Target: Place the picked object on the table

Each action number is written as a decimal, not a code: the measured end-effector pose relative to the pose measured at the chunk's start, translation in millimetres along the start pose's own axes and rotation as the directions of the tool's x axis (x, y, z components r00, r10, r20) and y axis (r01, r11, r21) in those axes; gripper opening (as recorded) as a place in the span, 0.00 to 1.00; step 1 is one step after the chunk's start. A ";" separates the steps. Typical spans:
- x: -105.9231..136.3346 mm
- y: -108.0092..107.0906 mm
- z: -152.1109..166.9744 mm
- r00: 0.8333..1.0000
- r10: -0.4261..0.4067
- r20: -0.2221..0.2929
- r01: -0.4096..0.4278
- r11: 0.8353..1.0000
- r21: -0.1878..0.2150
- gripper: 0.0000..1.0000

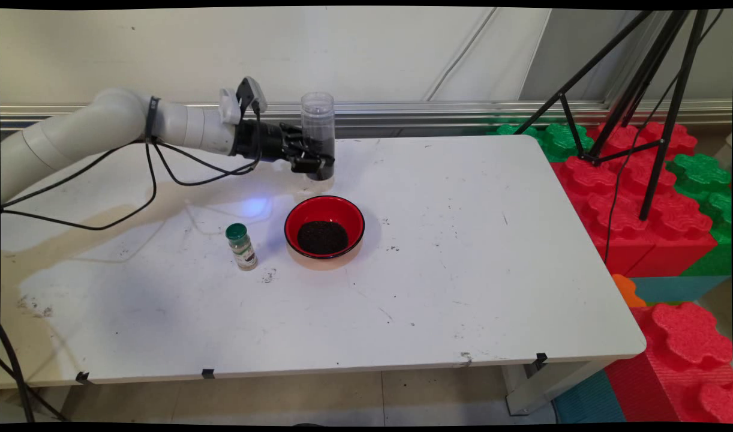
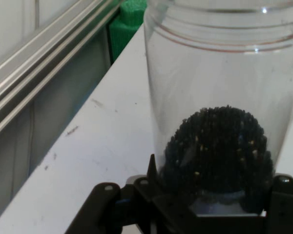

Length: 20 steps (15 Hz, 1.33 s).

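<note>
A tall clear plastic jar [image 1: 318, 133] with a layer of small black seeds at its bottom stands upright, held just behind a red bowl [image 1: 324, 227]. My gripper [image 1: 311, 161] is shut on the jar's lower part, reaching in from the left. In the hand view the jar [image 2: 219, 97] fills the right half of the frame and the dark seeds [image 2: 217, 151] pile at its base between my fingers. The red bowl holds a heap of the same black seeds. A small spice bottle [image 1: 242, 246] with a green cap stands upright left of the bowl.
The white table [image 1: 462, 270] stretches wide to the right and front. Black cables [image 1: 150, 180] hang from the arm at the left. A black tripod [image 1: 636, 108] and red and green foam blocks [image 1: 642, 198] stand beyond the table's right edge.
</note>
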 end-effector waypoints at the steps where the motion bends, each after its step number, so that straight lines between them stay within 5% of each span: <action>1: -3.9 -0.3 2.3 1.000 0.002 0.001 -0.002 1.000 -0.002 0.00; 20: -37.8 -3.8 18.6 0.998 0.053 0.019 -0.053 0.998 -0.016 0.00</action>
